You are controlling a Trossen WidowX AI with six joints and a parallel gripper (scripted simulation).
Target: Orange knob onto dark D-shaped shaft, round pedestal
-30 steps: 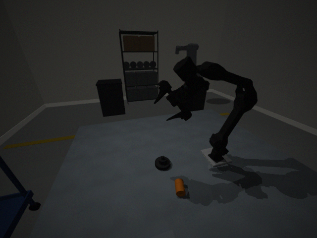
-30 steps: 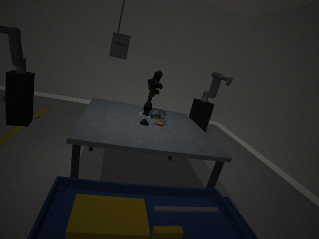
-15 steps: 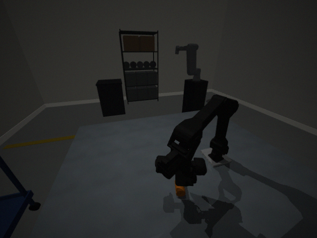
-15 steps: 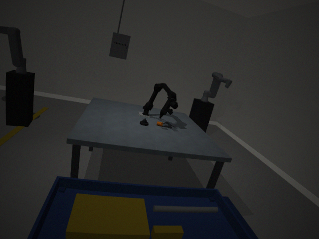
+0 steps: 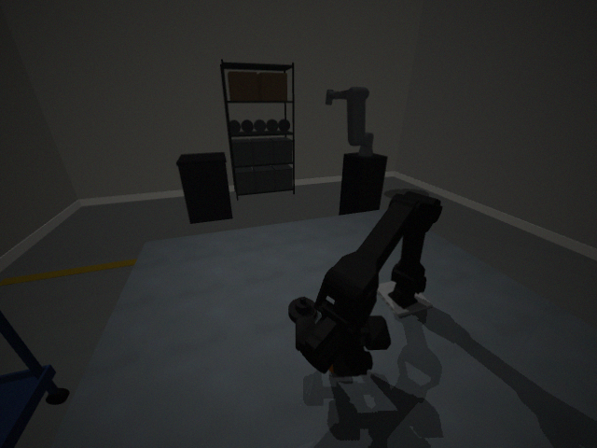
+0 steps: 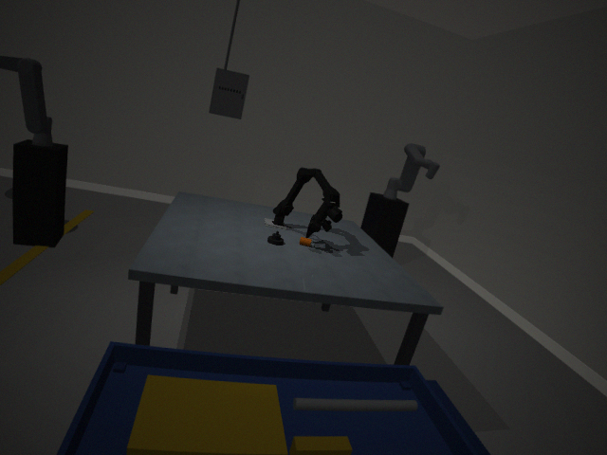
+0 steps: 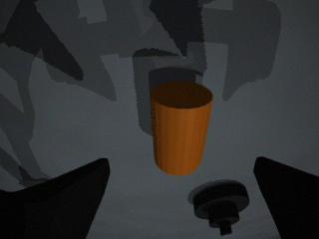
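Wrist view is showing the orange ribbed cylindrical knob [image 7: 181,127] lying on its side on the grey-blue table top [image 7: 80,126], centred between the two black fingers of the black parallel-jaw gripper [image 7: 181,209], which are standing wide apart with nothing between them and not touching the knob. Near the knob, the dark round pedestal [image 7: 219,201] is sitting with its dark shaft [image 7: 226,227] sticking up; its flat side cannot be made out.

From the exterior camera, the black arm [image 6: 303,191] is arching over the table, with the gripper [image 6: 311,231] hanging just above the knob [image 6: 305,241], and the pedestal [image 6: 276,239] is resting just beside it. From the top camera, the arm [image 5: 366,270] is covering the knob almost entirely, leaving only an orange sliver, while the pedestal [image 5: 300,308] is peeking out beside the wrist.
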